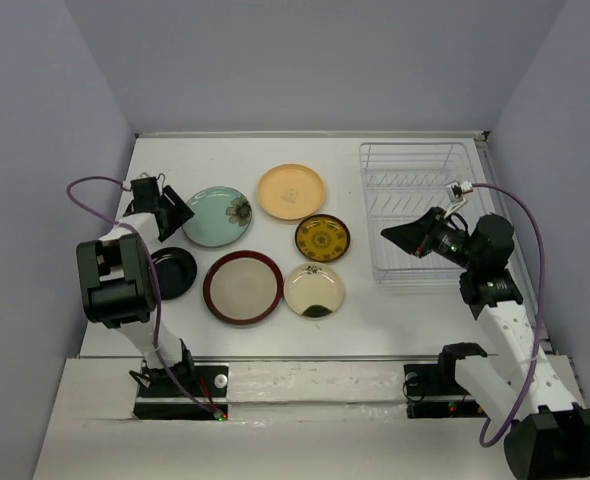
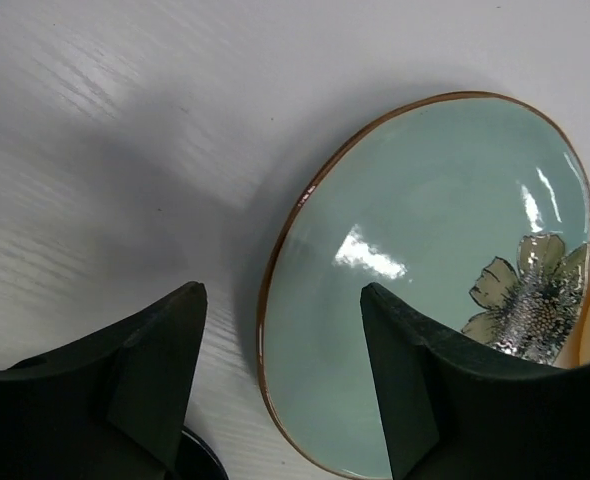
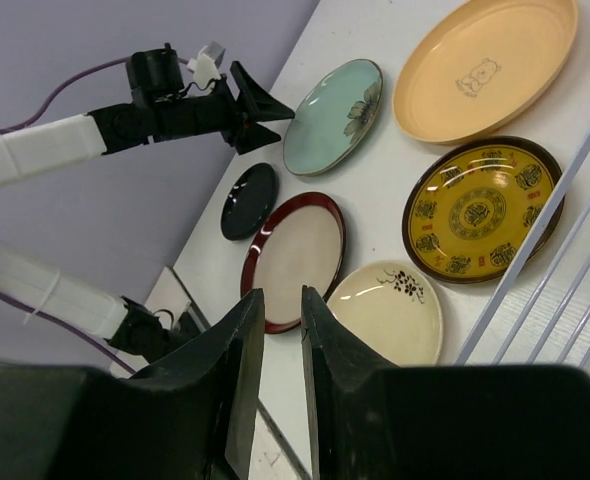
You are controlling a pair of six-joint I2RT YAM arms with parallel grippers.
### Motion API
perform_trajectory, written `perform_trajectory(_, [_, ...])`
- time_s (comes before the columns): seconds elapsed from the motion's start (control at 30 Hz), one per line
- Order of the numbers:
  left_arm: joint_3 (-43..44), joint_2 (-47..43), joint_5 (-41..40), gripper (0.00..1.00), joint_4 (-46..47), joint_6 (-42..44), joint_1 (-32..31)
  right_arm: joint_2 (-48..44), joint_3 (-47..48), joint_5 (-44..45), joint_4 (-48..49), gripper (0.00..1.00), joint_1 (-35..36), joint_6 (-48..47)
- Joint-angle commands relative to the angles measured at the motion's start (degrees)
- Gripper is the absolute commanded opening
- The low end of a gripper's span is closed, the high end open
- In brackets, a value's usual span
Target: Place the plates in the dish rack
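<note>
Five plates lie flat on the white table: pale green with a flower [image 1: 217, 216], orange-yellow [image 1: 291, 191], small brown-and-gold [image 1: 322, 238], red-rimmed beige [image 1: 243, 287], and cream with a dark spot [image 1: 314, 290]. The dish rack [image 1: 415, 148] stands empty at the back right. My left gripper [image 1: 175, 212] is open, low at the green plate's left edge. In the left wrist view its jaws [image 2: 283, 290] straddle the green plate's [image 2: 425, 250] rim, one over the table and one over the plate. My right gripper [image 1: 390, 235] hovers over the rack's near-left corner, empty, with a narrow gap [image 3: 282, 295].
A small black dish [image 1: 172, 272] lies left of the red-rimmed plate, close to my left arm. It also shows in the left wrist view [image 2: 200, 465]. Lilac walls close in the table on both sides and at the back. Rack wires [image 3: 575, 200] show in the right wrist view.
</note>
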Motion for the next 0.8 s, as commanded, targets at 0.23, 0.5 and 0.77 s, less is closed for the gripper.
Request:
perform_trajectory(0.23, [7.1, 10.2, 8.8, 0.58, 0.5, 3.6, 2.2, -0.1, -0.6, 0.0, 2.8, 0.27, 1.2, -1.5])
perform_trajectory(0.5, [6.2, 13.6, 14.8, 0.45, 2.4, 2.6, 3.4, 0.3, -0.2, 0.1, 2.8, 0.28, 1.2, -1.3])
perform_trajectory(0.77, [5.2, 13.4, 17.2, 0.06, 3.4, 1.8, 3.7, 0.8, -1.0, 0.8, 4.6, 0.28, 1.7, 0.9])
